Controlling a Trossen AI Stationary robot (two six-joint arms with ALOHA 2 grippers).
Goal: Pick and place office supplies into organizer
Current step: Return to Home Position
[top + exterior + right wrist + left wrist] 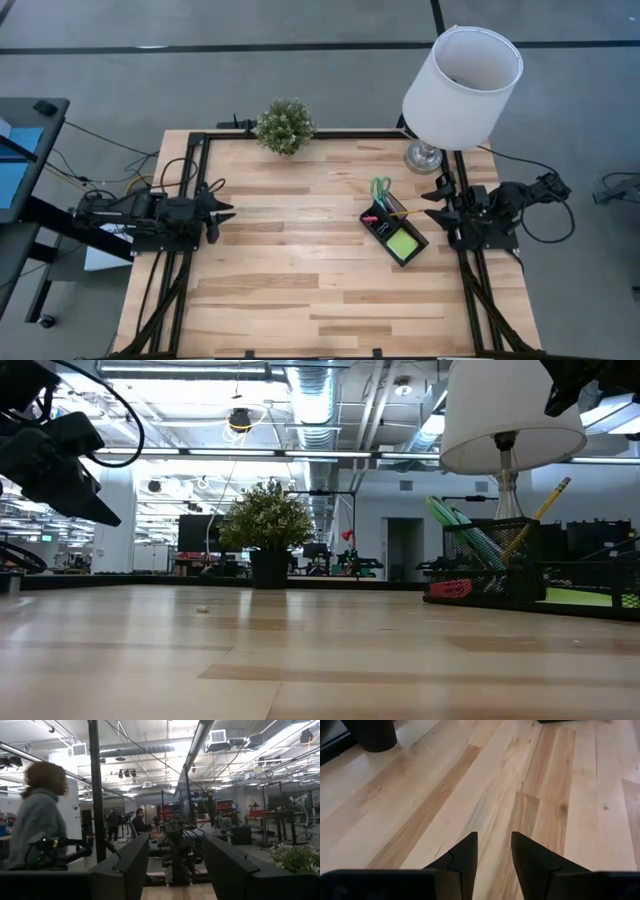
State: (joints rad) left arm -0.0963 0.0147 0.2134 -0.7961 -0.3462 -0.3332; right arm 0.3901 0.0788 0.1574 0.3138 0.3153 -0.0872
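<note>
Left gripper (228, 212) and right gripper (430, 205) hang spread. Overhead, the organizer (383, 240) shows a pad (404, 243); the low view shows a pencil (548, 505) upright, apparently inside.

The wooden bench (300, 270) carries a black organizer (394, 232) at right, with a potted plant (285, 126) and a lamp (462, 85) along the far edge.

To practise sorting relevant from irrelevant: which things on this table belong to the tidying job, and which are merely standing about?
Job: black mesh desk organizer, lime-green sticky-note pad, green-handled scissors, yellow wooden pencil.
Standing about: small potted green plant, white-shaded table lamp.
</note>
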